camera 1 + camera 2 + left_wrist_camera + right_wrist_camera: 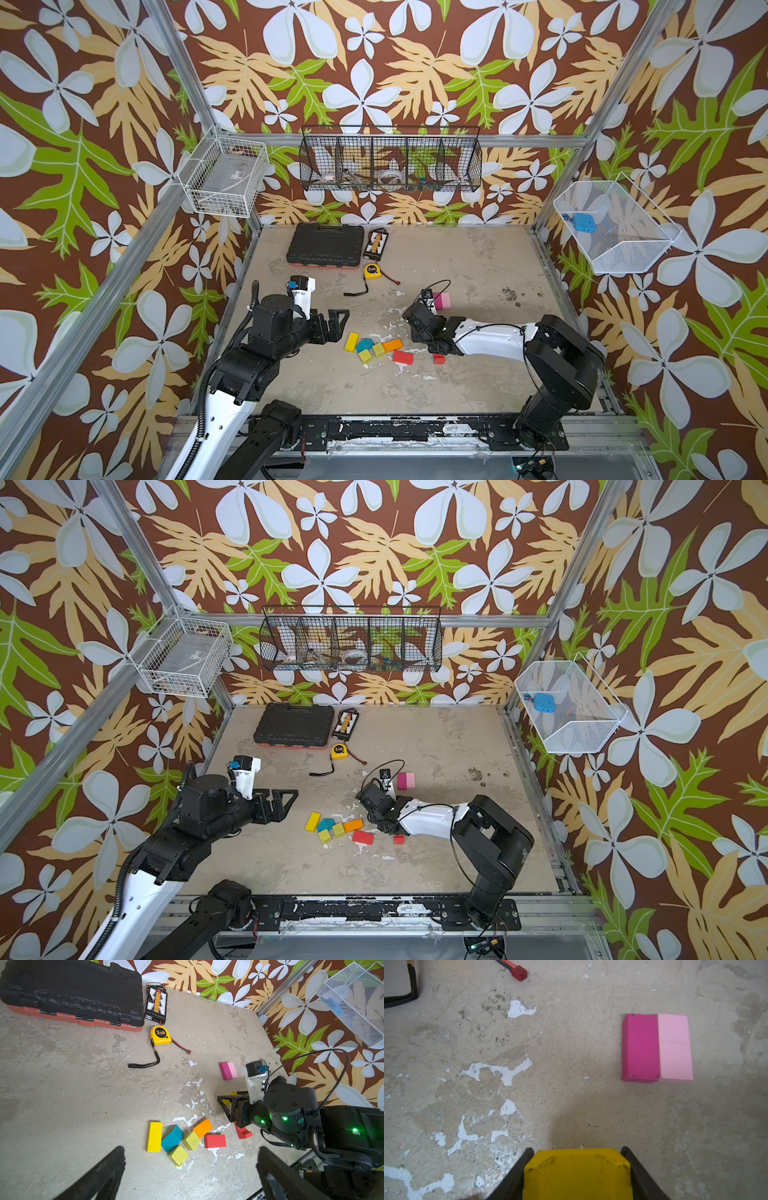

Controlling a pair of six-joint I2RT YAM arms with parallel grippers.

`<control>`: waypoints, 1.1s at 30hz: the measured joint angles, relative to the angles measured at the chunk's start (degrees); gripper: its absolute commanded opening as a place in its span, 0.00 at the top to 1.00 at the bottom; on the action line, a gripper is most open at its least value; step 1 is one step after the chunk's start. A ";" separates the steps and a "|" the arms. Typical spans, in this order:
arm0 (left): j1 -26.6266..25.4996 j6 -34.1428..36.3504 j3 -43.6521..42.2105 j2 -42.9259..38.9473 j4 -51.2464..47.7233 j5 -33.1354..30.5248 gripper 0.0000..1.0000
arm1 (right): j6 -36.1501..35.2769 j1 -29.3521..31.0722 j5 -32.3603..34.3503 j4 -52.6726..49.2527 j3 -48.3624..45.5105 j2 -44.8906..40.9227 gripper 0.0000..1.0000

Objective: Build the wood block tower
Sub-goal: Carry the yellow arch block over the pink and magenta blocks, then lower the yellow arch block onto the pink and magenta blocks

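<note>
Where blocks (376, 349) lie, scuffed tabletop (457, 257), floral walls (374, 62)

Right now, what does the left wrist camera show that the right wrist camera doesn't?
Only the left wrist view shows the yellow brick, teal block, orange brick and red brick lying loose, plus the black tool case. Only the right wrist view shows the scuffed face of the yellow block clamped in the right end effector. Both show the magenta brick and pink brick touching side by side.

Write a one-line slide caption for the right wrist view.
The right hand grips a yellow block; beyond it, a magenta block and a pink block lie touching, side by side.
</note>
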 measured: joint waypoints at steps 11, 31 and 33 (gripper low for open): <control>-0.09 0.00 0.00 -0.33 0.02 -0.02 0.00 | -1.49 -3.78 0.04 -1.66 2.99 -3.96 0.52; -2.54 0.22 -0.31 1.90 0.44 2.36 0.00 | -7.93 -19.37 -4.68 -4.33 10.29 -0.70 0.52; -2.54 0.22 -0.31 1.90 0.44 2.36 0.00 | -8.09 -19.96 -4.92 -4.48 10.45 -0.28 0.52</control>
